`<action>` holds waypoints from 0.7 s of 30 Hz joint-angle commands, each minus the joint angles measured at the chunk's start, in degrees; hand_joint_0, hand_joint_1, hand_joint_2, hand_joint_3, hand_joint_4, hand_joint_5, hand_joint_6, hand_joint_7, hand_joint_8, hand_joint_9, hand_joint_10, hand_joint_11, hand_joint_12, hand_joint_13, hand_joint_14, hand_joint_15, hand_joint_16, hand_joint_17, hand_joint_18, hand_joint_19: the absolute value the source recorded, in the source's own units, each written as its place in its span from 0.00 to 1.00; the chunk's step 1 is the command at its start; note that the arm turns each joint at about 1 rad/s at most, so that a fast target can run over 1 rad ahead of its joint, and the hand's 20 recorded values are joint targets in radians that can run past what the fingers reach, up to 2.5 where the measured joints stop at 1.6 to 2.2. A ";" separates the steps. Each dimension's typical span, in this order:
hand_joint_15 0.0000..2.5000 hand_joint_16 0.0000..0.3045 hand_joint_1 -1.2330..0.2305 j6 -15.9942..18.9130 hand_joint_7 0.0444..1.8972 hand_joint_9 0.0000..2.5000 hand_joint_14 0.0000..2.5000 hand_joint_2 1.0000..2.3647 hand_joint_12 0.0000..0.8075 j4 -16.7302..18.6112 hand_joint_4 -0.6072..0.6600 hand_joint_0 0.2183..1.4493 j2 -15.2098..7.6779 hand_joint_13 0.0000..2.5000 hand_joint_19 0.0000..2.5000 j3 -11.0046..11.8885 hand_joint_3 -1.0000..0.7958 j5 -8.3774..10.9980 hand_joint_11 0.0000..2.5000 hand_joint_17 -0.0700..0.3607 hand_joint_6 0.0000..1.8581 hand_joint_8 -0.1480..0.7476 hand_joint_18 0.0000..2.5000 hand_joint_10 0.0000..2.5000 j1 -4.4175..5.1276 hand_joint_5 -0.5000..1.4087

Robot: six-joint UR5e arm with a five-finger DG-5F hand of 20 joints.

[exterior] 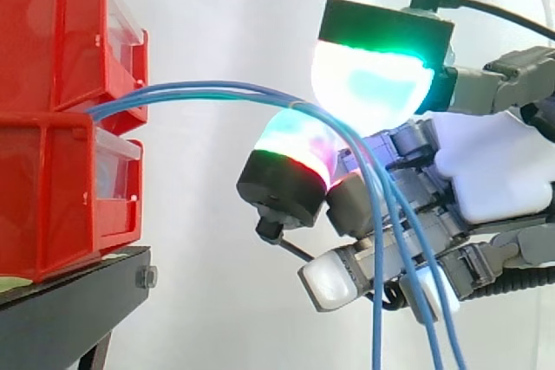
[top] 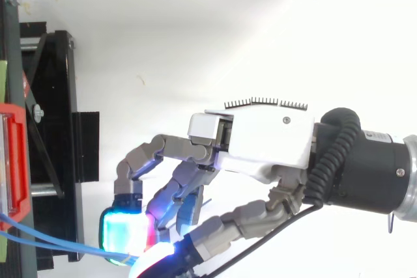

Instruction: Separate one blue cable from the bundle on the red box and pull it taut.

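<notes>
**Blue cables pinched between glowing pads beside the red bins**

The hand [exterior: 494, 171] [top: 267, 138] is seen curled. The blue cables [exterior: 217, 88] are grasped where they pass between an upper fingertip pad [exterior: 373, 80], glowing white, cyan and green, and a lower one lit cyan, magenta and red. The exact contact is hard to make out in the side view, since the strands are washed over there by the glare of the pads. Whether a single strand has been parted from the rest cannot be told. In the top view one of the pinching pads is cut off by the lower edge, and the cables [top: 58, 242] are seen running in from the left edge towards them.

From between the stacked red bins [exterior: 52, 127] the cables are carried out in a shallow arc to the pads, held close together (several strands, overlapping for most of the run). Past the pads they are bent sharply downward, fanned apart across the grey fingers and cut off by the bottom edge. Their root inside the bins is hidden.

The cables are thin, smooth and round, light to mid blue. The hand is built of grey metal-looking links under a smooth white shell. The bins are of glossy red plastic with clear fronts, and are set on a black stand [exterior: 69, 301] with a bolt at its corner. A white curtain is hung behind.
</notes>
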 commanded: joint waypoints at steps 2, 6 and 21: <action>0.17 0.15 0.28 0.00 0.59 0.45 0.00 0.00 0.49 0.00 0.62 0.28 -0.06 0.36 0.22 0.00 0.29 0.07 0.35 0.40 0.46 0.63 0.46 0.01 0.08 0.18; 0.17 0.15 0.28 0.00 0.62 0.47 0.00 0.00 0.49 0.00 0.62 0.27 0.03 0.37 0.22 0.00 0.28 0.07 0.35 0.40 0.46 0.63 0.47 0.01 0.00 0.19; 0.17 0.14 0.16 0.00 0.58 0.42 0.00 0.01 0.46 0.00 0.54 0.47 0.03 0.35 0.21 0.09 0.34 -0.19 0.35 0.38 0.48 0.58 0.43 0.01 0.08 0.16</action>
